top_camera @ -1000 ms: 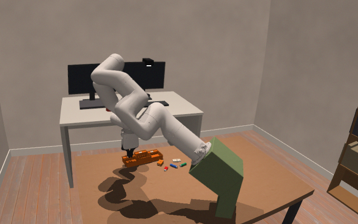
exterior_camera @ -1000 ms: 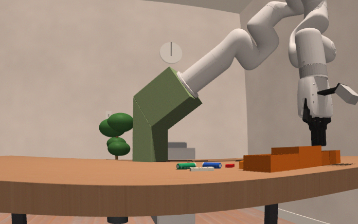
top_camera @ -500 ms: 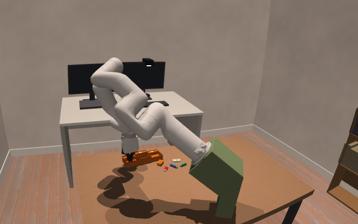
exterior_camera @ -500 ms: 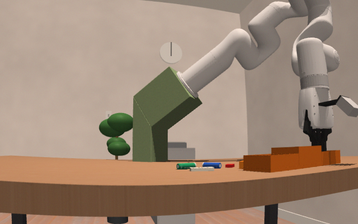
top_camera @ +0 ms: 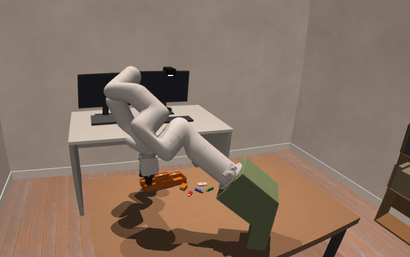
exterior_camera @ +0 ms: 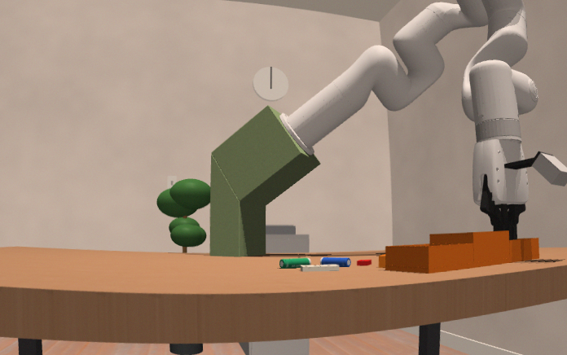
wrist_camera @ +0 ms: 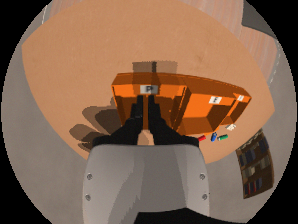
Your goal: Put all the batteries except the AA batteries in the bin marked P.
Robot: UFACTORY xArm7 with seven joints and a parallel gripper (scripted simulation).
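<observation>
White arm [top_camera: 181,136], blk gripper [exterior_camera: 507,225]

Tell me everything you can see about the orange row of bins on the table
The orange row of bins is a set of box-shaped, open-topped compartments joined side by side, looking like matte plastic, and it stands flat on the wooden table. In the exterior view the middle section rises higher than the ends. Small white labels sit on the rims, one of them reading P. The gripper, fingers nearly shut and holding nothing, reaches down into the end compartment farthest from the loose batteries. A small orange block lies close beside it.
</observation>
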